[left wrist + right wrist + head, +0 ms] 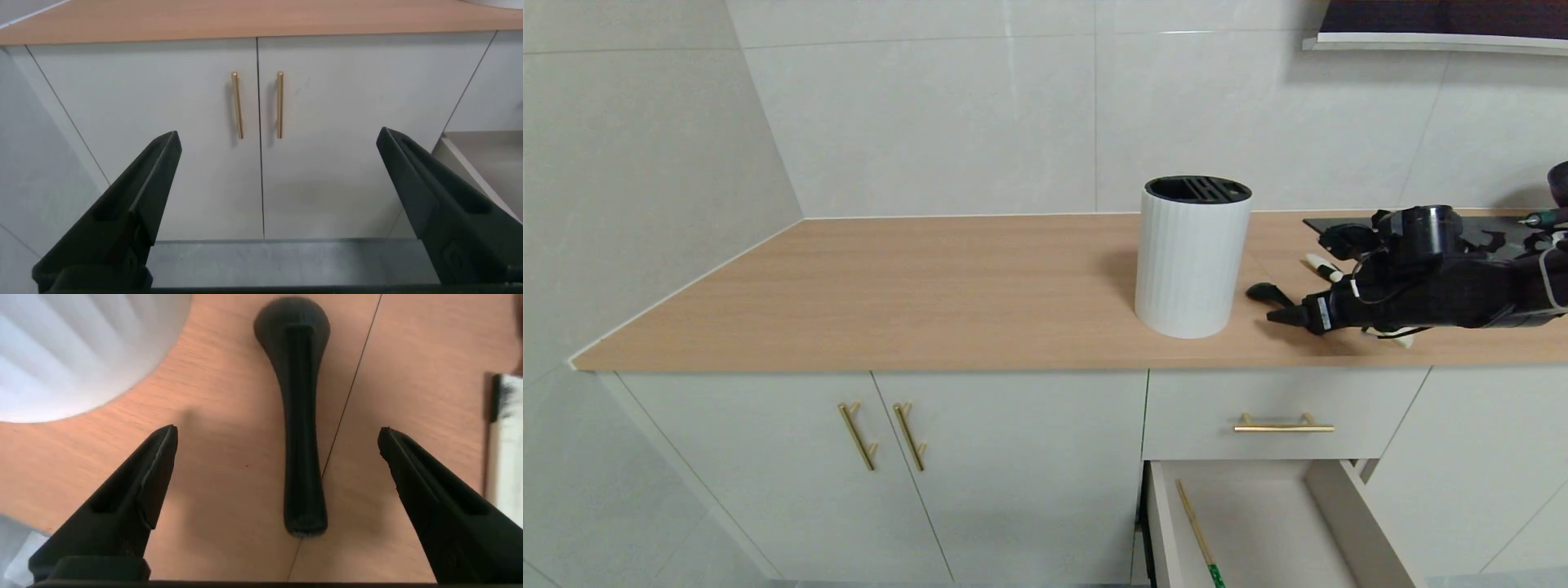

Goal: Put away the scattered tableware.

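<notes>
White tiles at the back, and a long wooden surface (890, 286) runs across the middle of the head view. Right of centre stands a white ribbed holder (1191, 261) with a black slotted top. Just beside it, further right, a black utensil (298, 425) lies flat on the wood, and that looks like the piece in play.

The right claw (276, 437) hovers directly over it, fingers spread wide and gripping nothing. The wrist view shows the utensil lying lengthwise in the gap between them, not yet touched. A white-handled piece (1319, 267) lies nearby towards the right edge.

The left claw (278, 143) is also spread and empty, facing the cabinet doors (327, 163) below the surface. At lower right a drawer (1160, 523) stands pulled out, with a thin green-tipped stick (1196, 531) inside.

My read is that this is the approach for a pickup, with the grasp still to come. The next move calls for a straight descent onto the slim middle of the utensil and a firm close across its width. Then comes a lift clear of the holder's wall. Whether it goes to the slots or the drawer, I can't say.
</notes>
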You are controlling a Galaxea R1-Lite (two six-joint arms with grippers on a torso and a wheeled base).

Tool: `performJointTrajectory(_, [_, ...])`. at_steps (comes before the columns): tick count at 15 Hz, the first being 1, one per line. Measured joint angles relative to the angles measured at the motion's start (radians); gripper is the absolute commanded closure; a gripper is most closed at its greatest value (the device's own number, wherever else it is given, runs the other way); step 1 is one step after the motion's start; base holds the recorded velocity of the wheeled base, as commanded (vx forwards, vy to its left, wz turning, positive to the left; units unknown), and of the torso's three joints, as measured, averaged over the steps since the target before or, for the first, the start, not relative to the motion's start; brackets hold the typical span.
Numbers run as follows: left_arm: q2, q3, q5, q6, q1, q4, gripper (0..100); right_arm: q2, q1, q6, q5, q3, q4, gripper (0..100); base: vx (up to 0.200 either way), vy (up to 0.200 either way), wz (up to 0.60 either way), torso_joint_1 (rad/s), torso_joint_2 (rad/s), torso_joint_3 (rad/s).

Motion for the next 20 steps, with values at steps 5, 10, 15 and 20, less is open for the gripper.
performJointTrajectory(5, [0.000, 0.000, 0.000, 0.000, 0.000, 0.000, 0, 0.041, -0.010, 0.008, 0.035, -0.029, -0.005, 0, 0.000, 0.000, 0.00, 0.000, 0.00, 0.000])
performJointTrajectory(10, [0.000, 0.000, 0.000, 0.000, 0.000, 0.000, 0, 0.058, -0.011, 0.007, 0.038, -0.032, -0.009, 0, 0.000, 0.000, 0.00, 0.000, 0.00, 0.000])
performJointTrajectory(15, [0.000, 0.000, 0.000, 0.000, 0.000, 0.000, 0, 0.066, -0.017, 0.006, 0.040, -0.034, -0.010, 100, 0.000, 0.000, 0.00, 0.000, 0.00, 0.000])
performJointTrajectory(20, [0.000, 0.000, 0.000, 0.000, 0.000, 0.000, 0, 0.067, -0.018, 0.006, 0.039, -0.034, -0.008, 100, 0.000, 0.000, 0.00, 0.000, 0.00, 0.000])
